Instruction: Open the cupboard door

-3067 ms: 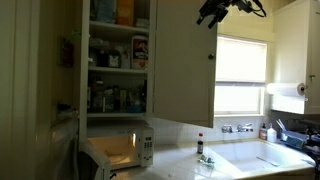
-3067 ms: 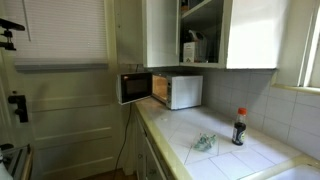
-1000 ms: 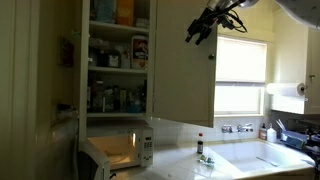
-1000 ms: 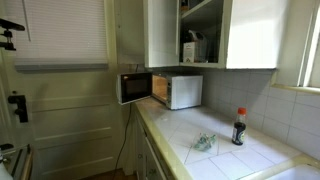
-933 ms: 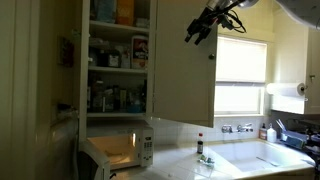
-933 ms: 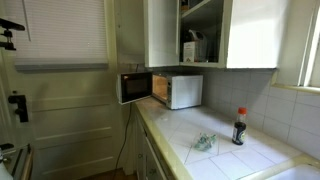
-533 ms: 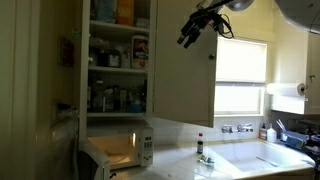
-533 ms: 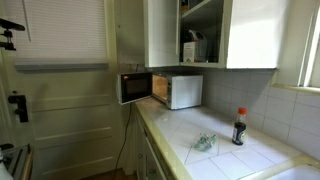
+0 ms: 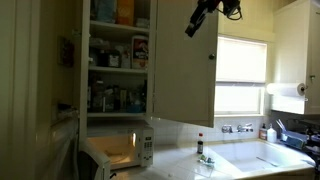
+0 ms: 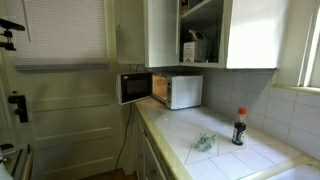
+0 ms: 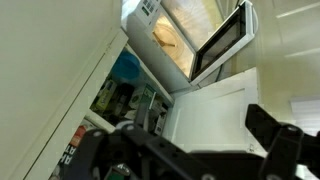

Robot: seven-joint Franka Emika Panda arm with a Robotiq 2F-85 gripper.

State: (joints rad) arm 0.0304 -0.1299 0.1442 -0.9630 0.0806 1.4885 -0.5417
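Observation:
The cupboard door is a tall cream panel with a small knob. It stands swung wide open, baring shelves full of boxes and bottles. It also shows in an exterior view and in the wrist view, which is upside down. My gripper hangs in the air near the door's top edge, clear of the door. In the wrist view its two dark fingers are spread apart with nothing between them.
A white microwave with its door open stands on the tiled counter under the cupboard. A dark bottle and a crumpled wrapper lie on the counter. A bright window and a sink are beside the door.

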